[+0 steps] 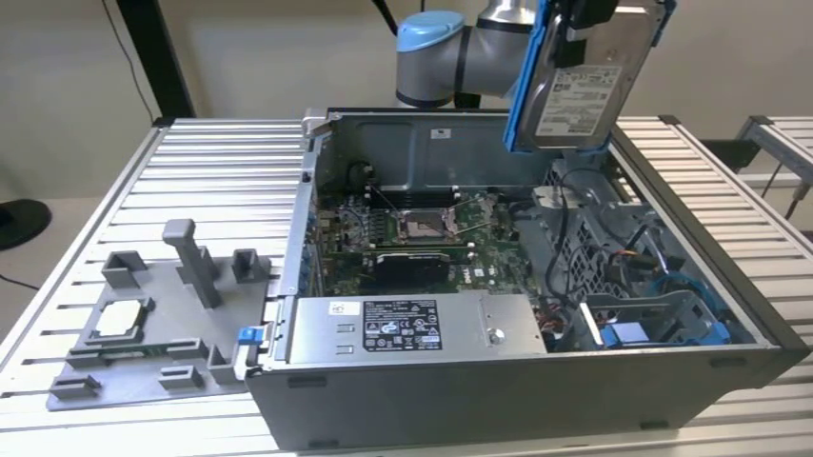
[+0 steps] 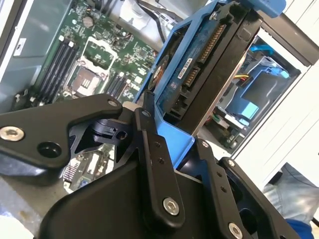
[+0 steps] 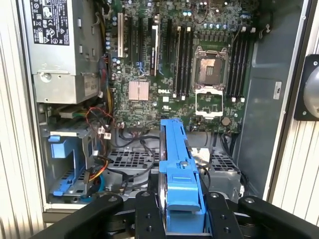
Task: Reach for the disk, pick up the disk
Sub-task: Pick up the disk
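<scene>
One disk (image 1: 582, 90) — silver-grey, white label, blue bracket — hangs above the open computer case (image 1: 534, 381); black fingers (image 3: 149, 216) clench its edges; its top is cut off.

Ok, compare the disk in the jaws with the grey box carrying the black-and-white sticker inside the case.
The disk hangs on edge above the open computer case, clamped by the gripper; the grey box lies flat inside it. The disk has a blue bracket round its edges; the box has none. The disk looks clearly smaller than the box. Both are grey metal with printed labels.
</scene>
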You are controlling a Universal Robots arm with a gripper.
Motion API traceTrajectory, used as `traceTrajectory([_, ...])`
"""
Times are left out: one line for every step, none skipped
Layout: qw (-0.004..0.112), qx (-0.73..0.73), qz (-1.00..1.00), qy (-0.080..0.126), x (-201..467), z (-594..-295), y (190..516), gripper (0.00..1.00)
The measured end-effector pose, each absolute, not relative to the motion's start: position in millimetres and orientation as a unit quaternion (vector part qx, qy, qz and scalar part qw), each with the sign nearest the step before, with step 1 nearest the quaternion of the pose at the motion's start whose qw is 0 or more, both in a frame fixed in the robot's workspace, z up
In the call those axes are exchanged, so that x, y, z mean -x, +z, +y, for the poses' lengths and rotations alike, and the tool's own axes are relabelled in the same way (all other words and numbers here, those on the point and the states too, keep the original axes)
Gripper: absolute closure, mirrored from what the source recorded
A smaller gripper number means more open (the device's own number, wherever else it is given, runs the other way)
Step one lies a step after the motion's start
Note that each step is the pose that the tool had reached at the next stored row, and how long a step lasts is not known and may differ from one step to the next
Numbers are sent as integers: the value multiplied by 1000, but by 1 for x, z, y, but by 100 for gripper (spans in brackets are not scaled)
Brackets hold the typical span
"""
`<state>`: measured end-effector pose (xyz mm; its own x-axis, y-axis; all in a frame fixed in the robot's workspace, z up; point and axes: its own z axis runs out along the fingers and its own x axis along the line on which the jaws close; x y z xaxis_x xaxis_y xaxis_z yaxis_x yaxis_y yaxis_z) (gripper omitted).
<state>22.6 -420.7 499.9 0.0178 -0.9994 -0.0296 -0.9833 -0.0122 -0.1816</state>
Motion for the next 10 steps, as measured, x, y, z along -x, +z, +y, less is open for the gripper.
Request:
traceTrajectory([75,709,699,-53,-23,-422,500,100])
traceTrajectory([75,709,699,-53,-23,-423,500,100])
traceTrajectory([75,709,699,-53,-23,-425,500,100])
traceTrajectory([75,709,699,-53,-23,-426,500,100])
traceTrajectory([75,709,699,-53,-23,-427,500,100])
traceTrajectory([75,709,699,-53,-23,-428,500,100])
traceTrajectory([75,709,699,-53,-23,-429,500,100])
traceTrajectory([75,709,699,-53,-23,-430,500,100])
traceTrajectory([75,709,699,-53,-23,-431,500,100])
traceTrajectory([75,709,699,-53,-23,-433,500,100])
